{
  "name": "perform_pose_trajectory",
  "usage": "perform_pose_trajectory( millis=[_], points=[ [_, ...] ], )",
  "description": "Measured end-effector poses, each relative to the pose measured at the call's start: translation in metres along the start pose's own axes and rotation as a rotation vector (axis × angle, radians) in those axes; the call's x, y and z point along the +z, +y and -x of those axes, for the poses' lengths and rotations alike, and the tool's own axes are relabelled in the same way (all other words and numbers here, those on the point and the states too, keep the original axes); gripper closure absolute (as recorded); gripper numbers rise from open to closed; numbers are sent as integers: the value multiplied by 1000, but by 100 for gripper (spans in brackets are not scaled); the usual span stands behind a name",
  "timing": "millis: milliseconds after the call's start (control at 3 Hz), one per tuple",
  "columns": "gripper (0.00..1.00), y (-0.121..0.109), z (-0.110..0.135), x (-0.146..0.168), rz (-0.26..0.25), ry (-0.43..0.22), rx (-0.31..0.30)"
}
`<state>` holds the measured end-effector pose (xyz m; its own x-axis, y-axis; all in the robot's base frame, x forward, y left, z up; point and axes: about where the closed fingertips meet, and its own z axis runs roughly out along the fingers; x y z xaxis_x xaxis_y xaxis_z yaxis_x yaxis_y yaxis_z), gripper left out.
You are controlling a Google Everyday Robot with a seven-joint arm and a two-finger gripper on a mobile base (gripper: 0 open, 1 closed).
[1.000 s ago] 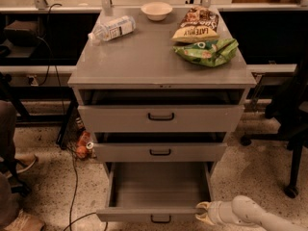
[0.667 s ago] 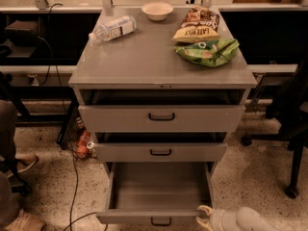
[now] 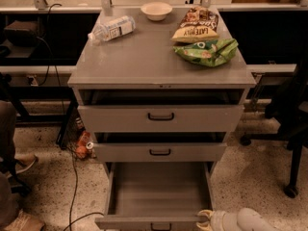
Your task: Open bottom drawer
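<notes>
The grey cabinet [image 3: 144, 61] has three drawers. The bottom drawer [image 3: 159, 191] is pulled far out and its bare grey inside shows. Its front panel lies at the frame's bottom edge, with the small black handle [image 3: 160, 226] partly cut off. My gripper [image 3: 204, 219], cream-coloured, is at the bottom right, just beside the right end of that drawer's front and to the right of the handle. Its two fingertips stand apart and hold nothing. The mid-sized drawer [image 3: 160, 152] and the top drawer [image 3: 161, 117] are each slightly ajar.
On the cabinet top lie a plastic bottle [image 3: 111, 28], a white bowl [image 3: 156, 10], and chip bags [image 3: 206, 51]. Cables [image 3: 72, 177] and small items lie on the floor at the left. A chair base [image 3: 288, 177] stands at the right and a person's foot [image 3: 21, 162] at the left.
My arm has drawn back toward the bottom right edge, so less of it shows. The bottom drawer stays pulled out, its front slightly lower in view.
</notes>
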<state>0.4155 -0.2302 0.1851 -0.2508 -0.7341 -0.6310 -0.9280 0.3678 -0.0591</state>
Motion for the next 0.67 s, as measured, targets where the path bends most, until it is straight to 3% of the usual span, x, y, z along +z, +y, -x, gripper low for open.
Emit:
perform_pose_trajectory(
  millis=[667],
  points=[
    [13, 3, 1, 3, 6, -3, 0]
  ],
)
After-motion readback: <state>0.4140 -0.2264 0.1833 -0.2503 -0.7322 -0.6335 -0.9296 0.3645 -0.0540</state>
